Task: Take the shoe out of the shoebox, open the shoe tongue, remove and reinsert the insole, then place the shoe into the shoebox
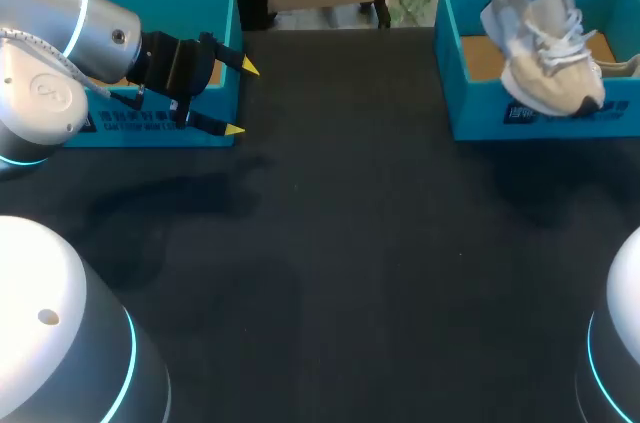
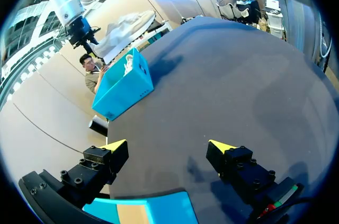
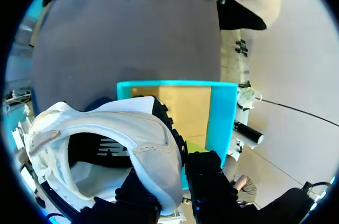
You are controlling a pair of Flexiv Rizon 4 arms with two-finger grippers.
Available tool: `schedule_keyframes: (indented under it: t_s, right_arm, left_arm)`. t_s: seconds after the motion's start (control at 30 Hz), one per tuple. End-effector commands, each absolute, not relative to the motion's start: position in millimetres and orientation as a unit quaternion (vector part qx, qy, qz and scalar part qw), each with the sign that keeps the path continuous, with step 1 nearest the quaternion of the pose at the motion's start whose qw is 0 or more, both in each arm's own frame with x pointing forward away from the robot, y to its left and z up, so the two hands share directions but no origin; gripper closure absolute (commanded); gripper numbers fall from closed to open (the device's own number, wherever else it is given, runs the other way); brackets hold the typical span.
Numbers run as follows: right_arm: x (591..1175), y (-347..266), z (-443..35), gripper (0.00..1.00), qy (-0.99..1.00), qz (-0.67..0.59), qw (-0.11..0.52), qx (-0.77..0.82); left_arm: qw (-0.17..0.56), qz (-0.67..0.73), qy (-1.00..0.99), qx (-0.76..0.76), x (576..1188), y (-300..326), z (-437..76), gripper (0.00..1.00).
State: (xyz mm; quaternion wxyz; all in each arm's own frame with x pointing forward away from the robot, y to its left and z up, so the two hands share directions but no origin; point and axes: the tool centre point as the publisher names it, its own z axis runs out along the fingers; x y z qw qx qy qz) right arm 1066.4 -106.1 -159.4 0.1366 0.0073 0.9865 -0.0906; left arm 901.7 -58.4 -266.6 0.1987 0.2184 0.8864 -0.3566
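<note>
- The right gripper [image 3: 177, 180] is clamped on the heel rim of the white shoe [image 3: 106, 139], with 1 finger on each side of it.
- The shoe [image 1: 545, 53] hangs in the air over the shoebox [image 1: 470, 113] at the table's far right, toe pointing down. In the left wrist view it is clear of the box's rim.
- The left gripper [image 1: 240, 98] hovers just beside the front corner of a second box [image 1: 215, 3] at the far left. Its 2 yellow-tipped fingers are spread wide with nothing between them.
- The dark table [image 1: 350, 243] lies between the 2 boxes.
</note>
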Motion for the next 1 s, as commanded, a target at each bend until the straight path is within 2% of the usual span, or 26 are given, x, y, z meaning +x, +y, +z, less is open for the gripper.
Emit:
schedule_keyframes:
  t_s: [0.03,0.27,1.0]
  right_arm:
    - [1080.9,-122.2,-162.8,1.0,0.989,-0.086,0.124,-0.003]
    - [1099.1,-145.6,-159.3,1.0,0.983,-0.094,0.156,0.009]
    - [1101.1,-148.8,-158.6,1.0,0.983,-0.093,0.158,0.007]
  left_arm:
    - [0.199,-0.356,0.887,0.218,900.8,-58.0,-266.3,0.0]
    - [0.199,-0.356,0.887,0.218,900.8,-58.0,-266.3,0.0]
    - [0.199,-0.356,0.887,0.218,900.8,-58.0,-266.3,0.0]
